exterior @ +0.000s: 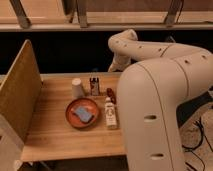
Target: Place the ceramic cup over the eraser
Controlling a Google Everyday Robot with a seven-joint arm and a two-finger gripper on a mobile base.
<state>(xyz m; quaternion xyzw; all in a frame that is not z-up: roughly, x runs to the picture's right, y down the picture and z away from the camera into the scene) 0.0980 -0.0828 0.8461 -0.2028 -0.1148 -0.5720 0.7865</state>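
A small, plain off-white tapered ceramic cup point(77, 88) is seen standing near the rear edge of a pale wooden tabletop point(52, 135). Just to its right, across a narrow gap, a small dark brown-black rectangular eraser point(94, 86) with a pale patch on its face is stood upright, about as tall as the cup. The eraser is left uncovered: the cup is set beside it, not over it.

In front of both, an orange-red round bowl point(71, 119) is placed, and a flat blue-grey pad point(83, 114) is laid inside it. To the right of the bowl a white tube point(110, 117) is laid front to back, its white end turned towards the rear, with a separate red-brown object behind it, near the eraser's right side. A tan upright panel point(20, 87) is stood along the left side of the tabletop.

A white jointed arm point(150, 55) is bent across the right of the view, and the tabletop's right part is covered by its bulky near link. The gripper point(117, 67) is found at the arm's down-turned end, over the rear edge of the tabletop, behind and to the right of the eraser and farther still from the cup. It stands out against the dark background, but it cannot be told whether the jaws are open or closed. Cup and eraser are both kept apart from it.
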